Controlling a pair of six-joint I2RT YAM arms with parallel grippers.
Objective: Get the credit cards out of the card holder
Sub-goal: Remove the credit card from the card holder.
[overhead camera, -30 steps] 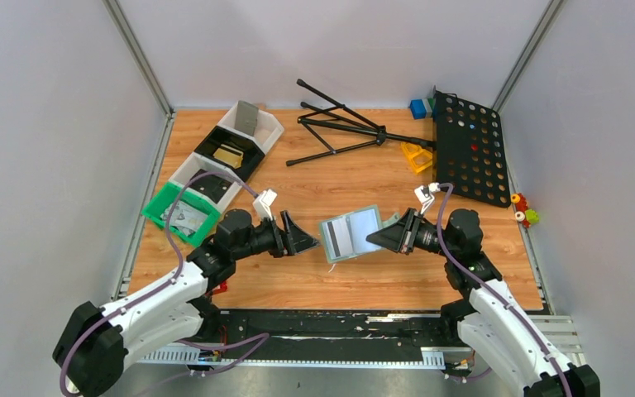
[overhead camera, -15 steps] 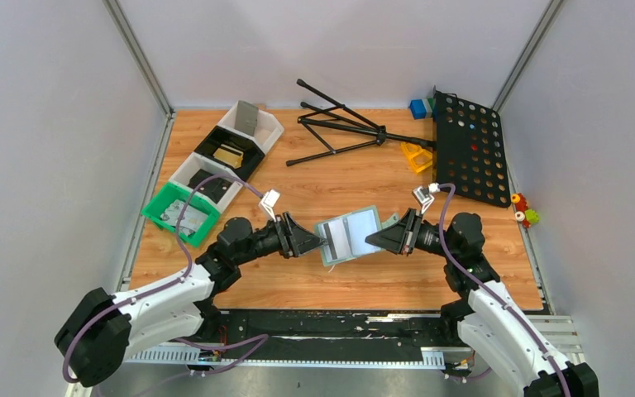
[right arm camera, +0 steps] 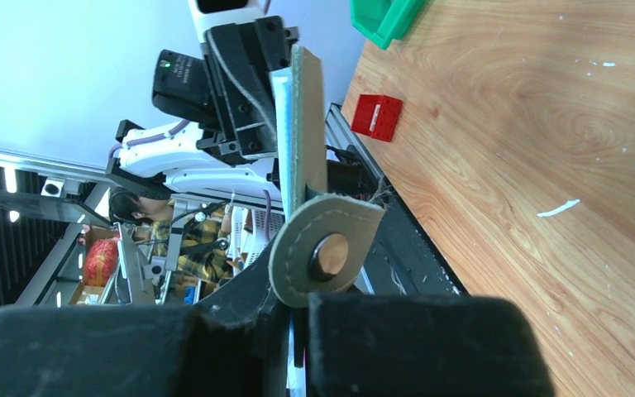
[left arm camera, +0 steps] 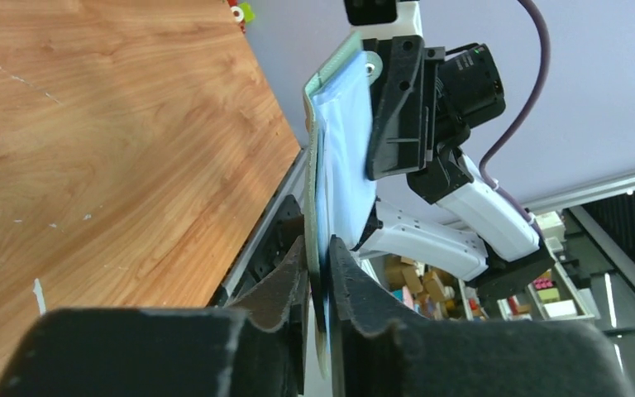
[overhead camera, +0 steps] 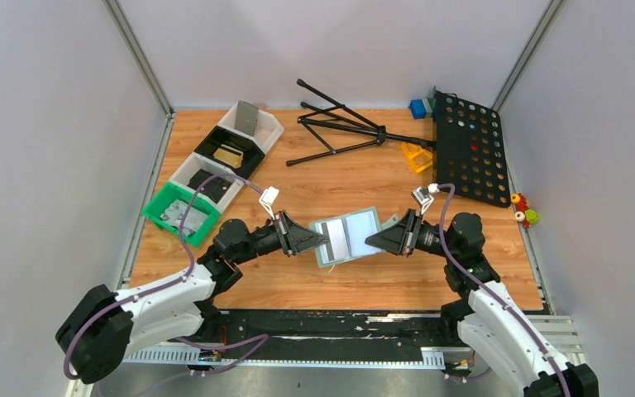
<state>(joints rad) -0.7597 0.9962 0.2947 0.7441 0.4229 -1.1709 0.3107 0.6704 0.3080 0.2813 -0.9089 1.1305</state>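
Holding the card holder (overhead camera: 362, 225) up off the worktop (overhead camera: 339, 178) at frame centre, the right hand (overhead camera: 372, 241) is clamped on its right edge by the flap. Left hand (overhead camera: 324, 241) is pinched narrow on its left edge, at a dark-striped credit card (overhead camera: 333, 239). Can't tell if only the card is gripped.

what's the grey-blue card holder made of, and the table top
The grey-blue folding card holder looks like matte felt or faux leather, with stitched edges; its inner sleeves seem glossy clear plastic. The table top shows wood grain, probably laminate.
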